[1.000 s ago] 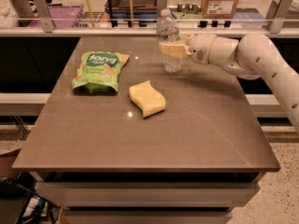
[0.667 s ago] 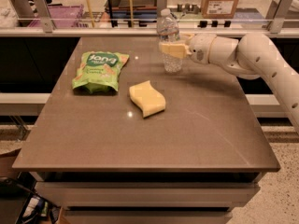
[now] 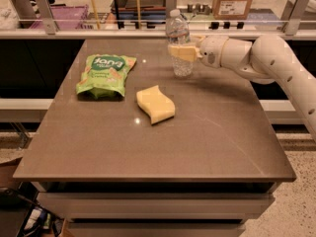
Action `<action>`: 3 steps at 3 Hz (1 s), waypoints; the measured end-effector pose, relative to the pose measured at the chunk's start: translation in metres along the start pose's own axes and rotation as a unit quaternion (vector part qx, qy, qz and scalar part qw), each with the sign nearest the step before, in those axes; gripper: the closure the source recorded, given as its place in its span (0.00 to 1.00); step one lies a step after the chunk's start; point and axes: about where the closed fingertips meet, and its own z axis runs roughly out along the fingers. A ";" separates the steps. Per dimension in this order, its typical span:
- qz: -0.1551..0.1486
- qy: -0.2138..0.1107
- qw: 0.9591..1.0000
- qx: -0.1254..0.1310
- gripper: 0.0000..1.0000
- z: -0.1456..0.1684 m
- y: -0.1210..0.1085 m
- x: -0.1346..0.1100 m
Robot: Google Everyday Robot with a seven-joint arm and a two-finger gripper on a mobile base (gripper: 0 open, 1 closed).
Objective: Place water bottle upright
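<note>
The water bottle [image 3: 179,65] is a small clear ribbed bottle with a white cap. It stands upright on the brown table [image 3: 197,142], at the far middle. My gripper [image 3: 180,52] reaches in from the right on a white arm [image 3: 261,58]. Its pale yellow fingers [image 3: 183,53] are closed around the bottle's middle, and the bottle's base rests on the tabletop.
A yellow sponge [image 3: 155,104] lies near the table's centre. A green snack bag [image 3: 102,74] lies at the left. A railing and shelves with boxes [image 3: 232,1] run behind the far edge.
</note>
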 end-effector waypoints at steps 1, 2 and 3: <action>0.000 0.000 1.000 0.000 1.00 0.000 0.000 0.000; 0.000 0.000 1.000 0.000 1.00 0.000 0.000 0.000; 0.000 0.000 1.000 0.000 1.00 0.000 0.000 0.000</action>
